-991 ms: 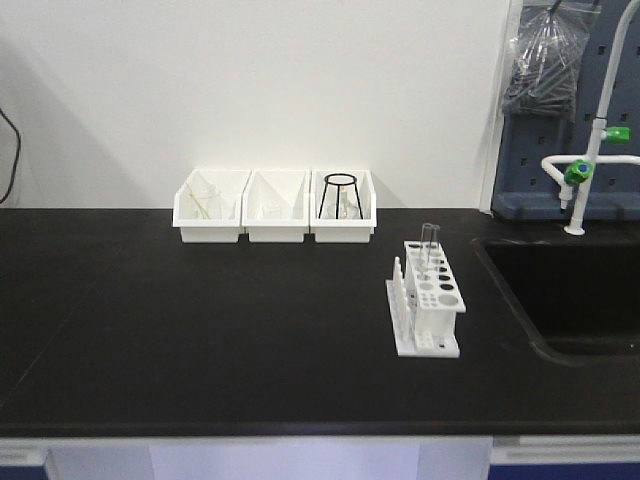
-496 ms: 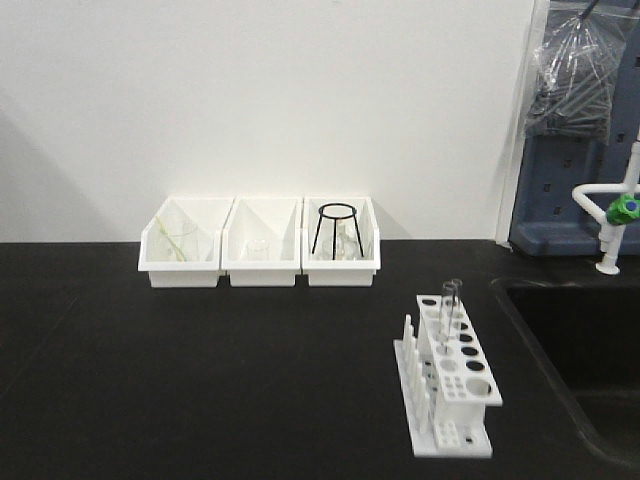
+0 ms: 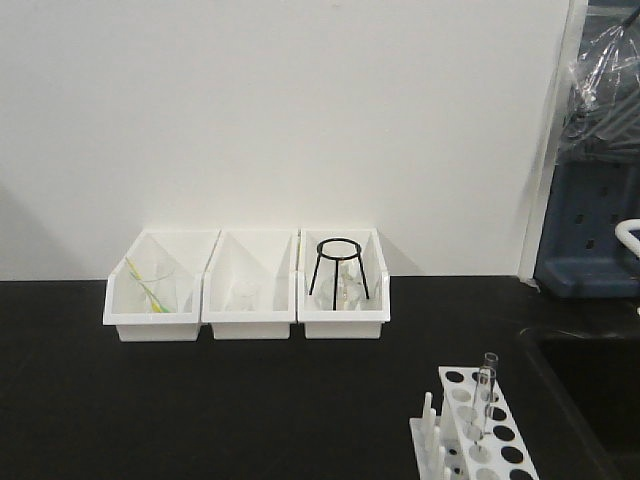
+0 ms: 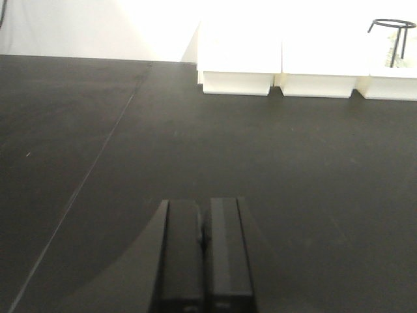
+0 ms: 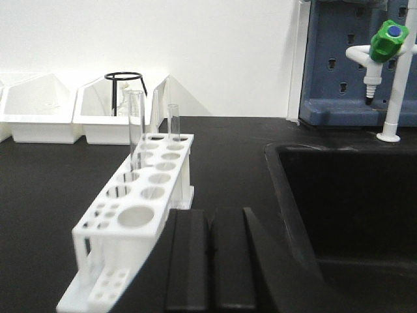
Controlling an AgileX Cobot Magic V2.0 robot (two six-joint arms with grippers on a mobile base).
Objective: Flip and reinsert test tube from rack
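Nothing done yet: test tube (image 5: 135, 124) stands upright in rack (image 5: 140, 195), ahead-left of your right gripper (image 5: 209, 218), fingers pressed together, empty. Your left gripper (image 4: 203, 208) likewise closed, empty, above counter (image 4: 98, 130). Grasp, flip, reinsert all remain.

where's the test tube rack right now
In the front view the rack sits at the bottom right of the counter, just left of the sink; in the right wrist view it stands just ahead-left of the right gripper.
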